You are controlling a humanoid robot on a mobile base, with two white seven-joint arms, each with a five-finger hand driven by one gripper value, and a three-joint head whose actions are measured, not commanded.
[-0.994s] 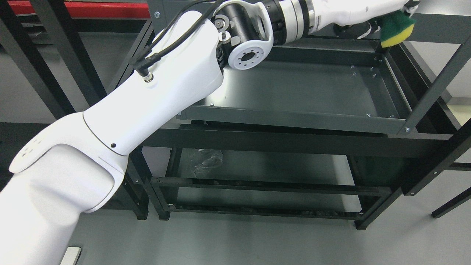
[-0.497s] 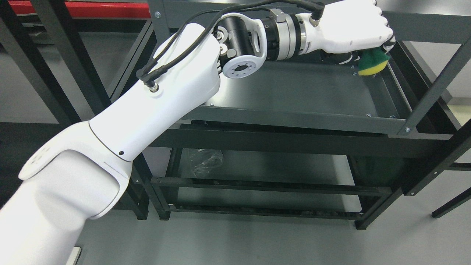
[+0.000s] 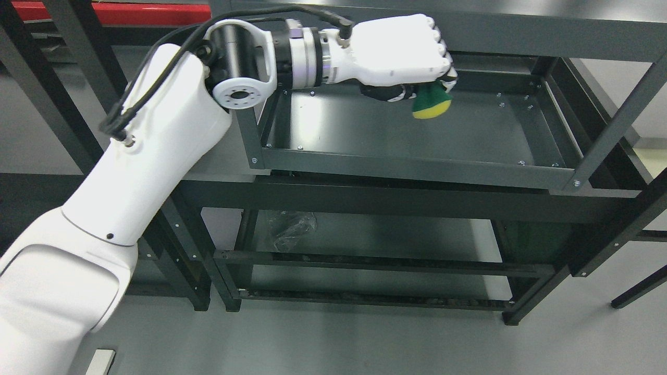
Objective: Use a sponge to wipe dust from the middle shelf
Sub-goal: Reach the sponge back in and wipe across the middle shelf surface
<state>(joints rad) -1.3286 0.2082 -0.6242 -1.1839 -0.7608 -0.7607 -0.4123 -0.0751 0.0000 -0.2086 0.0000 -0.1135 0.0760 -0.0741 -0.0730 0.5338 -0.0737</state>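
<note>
Head view, sponge (image 3: 431, 102) under left hand (image 3: 398, 51)

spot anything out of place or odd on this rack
One thing: a crumpled clear plastic bag lies on the lower shelf, at its left end. Otherwise the dark metal middle shelf looks bare and level, and the left robot hand grips the green-and-yellow sponge.
</note>
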